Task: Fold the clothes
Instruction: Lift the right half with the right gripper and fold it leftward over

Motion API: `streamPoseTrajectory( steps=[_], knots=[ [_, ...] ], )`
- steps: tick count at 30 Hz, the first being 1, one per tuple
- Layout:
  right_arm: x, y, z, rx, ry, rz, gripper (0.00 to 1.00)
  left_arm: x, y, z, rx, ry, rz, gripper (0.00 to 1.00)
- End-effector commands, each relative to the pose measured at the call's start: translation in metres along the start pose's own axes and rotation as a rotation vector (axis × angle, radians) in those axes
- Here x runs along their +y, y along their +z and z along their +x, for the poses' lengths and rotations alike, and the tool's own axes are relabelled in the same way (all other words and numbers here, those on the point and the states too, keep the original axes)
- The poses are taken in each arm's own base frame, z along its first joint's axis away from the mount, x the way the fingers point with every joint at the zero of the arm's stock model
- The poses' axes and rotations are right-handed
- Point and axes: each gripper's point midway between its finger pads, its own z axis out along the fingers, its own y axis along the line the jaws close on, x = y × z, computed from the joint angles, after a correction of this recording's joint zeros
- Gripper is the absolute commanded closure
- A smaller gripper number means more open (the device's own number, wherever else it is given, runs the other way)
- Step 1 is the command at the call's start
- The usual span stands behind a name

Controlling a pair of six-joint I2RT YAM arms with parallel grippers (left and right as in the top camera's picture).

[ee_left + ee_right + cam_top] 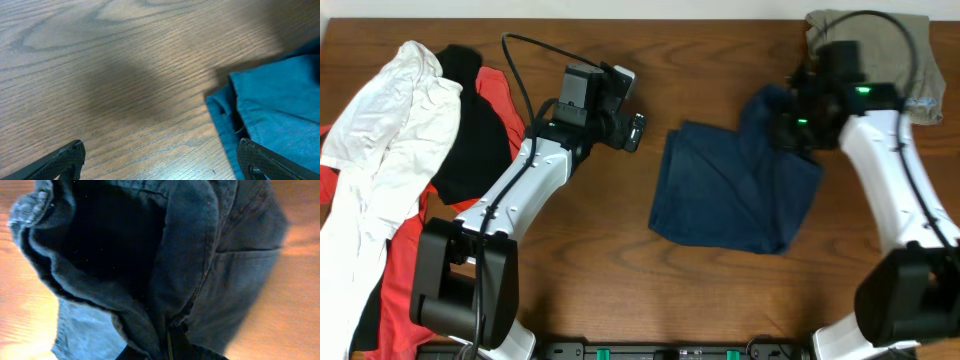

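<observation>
The navy blue shorts [735, 190] lie partly folded on the table's middle right. My right gripper [788, 128] is shut on their upper right edge and holds that part lifted; in the right wrist view the gathered cloth [165, 280] hangs from my jaws [170, 347]. My left gripper [635, 130] is open and empty, just left of the shorts' upper left corner, which shows in the left wrist view [270, 115] between and beyond my fingers [160, 160]. A pile of white [385, 130], black [470, 130] and coral-red [400, 280] clothes lies at the left.
An olive-khaki garment [910, 60] with a pale hem lies at the back right corner behind the right arm. Bare wooden table [620, 260] surrounds the shorts. A black cable [520, 70] loops over the left arm.
</observation>
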Motion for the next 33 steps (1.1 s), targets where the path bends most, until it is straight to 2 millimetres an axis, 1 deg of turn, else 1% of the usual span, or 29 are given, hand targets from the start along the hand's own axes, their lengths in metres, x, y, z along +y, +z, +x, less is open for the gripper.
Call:
streamPoseTrajectory(
  steps=[1,4,8,11,12,13,14,15,17,18,19,20,22,24,27,28,29,31,32,33],
  knots=[
    [0.042,0.016,-0.002,-0.007,0.022,-0.028,0.99,0.002,-0.001,-0.008,-0.013,-0.014,-0.007,0.02],
    [0.074,0.03,0.002,-0.007,0.009,-0.056,0.99,0.003,0.006,0.001,0.011,-0.02,-0.005,0.02],
    [0.112,0.05,0.013,0.009,-0.002,-0.084,0.99,0.004,0.018,0.016,0.057,-0.037,-0.001,0.02],
    [0.139,0.062,0.02,0.009,-0.02,-0.112,0.99,0.005,0.023,0.022,0.075,-0.041,0.0,0.02],
    [0.15,0.067,0.023,0.008,-0.031,-0.124,0.93,0.005,0.025,0.024,0.082,-0.042,0.001,0.02],
    [0.161,0.071,0.026,0.006,-0.053,-0.14,0.82,0.005,0.027,0.026,0.086,-0.043,0.001,0.02],
    [0.172,0.074,0.032,0.01,-0.077,-0.154,0.6,0.006,0.028,0.027,0.09,-0.044,0.0,0.02],
    [0.182,0.075,0.036,0.012,-0.099,-0.167,0.49,0.008,0.028,0.028,0.091,-0.045,-0.006,0.02],
    [0.195,0.073,0.045,0.016,-0.152,-0.187,0.37,0.016,0.027,0.028,0.089,-0.051,-0.038,0.02],
    [0.2,0.068,0.046,0.014,-0.173,-0.203,0.32,0.022,0.026,0.025,0.079,-0.055,-0.058,0.02],
    [0.204,0.064,0.046,0.012,-0.187,-0.218,0.29,0.029,0.024,0.023,0.07,-0.068,-0.077,0.02],
    [0.207,0.055,0.045,0.004,-0.199,-0.242,0.28,0.039,0.02,0.019,0.057,-0.096,-0.104,0.02],
    [0.208,0.039,0.039,-0.022,-0.207,-0.268,0.26,0.056,0.01,0.009,0.024,-0.145,-0.134,0.02],
    [0.206,0.016,0.031,-0.063,-0.219,-0.299,0.25,0.076,-0.004,-0.003,-0.02,-0.199,-0.167,0.02],
    [0.195,-0.012,0.023,-0.109,-0.222,-0.301,0.23,0.102,-0.029,-0.019,-0.083,-0.236,-0.212,0.02],
    [0.189,-0.017,0.022,-0.114,-0.214,-0.289,0.23,0.108,-0.036,-0.023,-0.1,-0.242,-0.225,0.02],
    [0.18,-0.021,0.022,-0.113,-0.2,-0.262,0.23,0.115,-0.045,-0.026,-0.118,-0.25,-0.239,0.02],
    [0.158,-0.019,0.026,-0.089,-0.172,-0.182,0.23,0.125,-0.059,-0.031,-0.146,-0.261,-0.26,0.02],
    [0.147,-0.013,0.029,-0.07,-0.158,-0.135,0.24,0.128,-0.064,-0.032,-0.153,-0.265,-0.268,0.02],
    [0.14,-0.007,0.032,-0.054,-0.151,-0.107,0.27,0.131,-0.068,-0.033,-0.16,-0.268,-0.274,0.02]
  ],
)
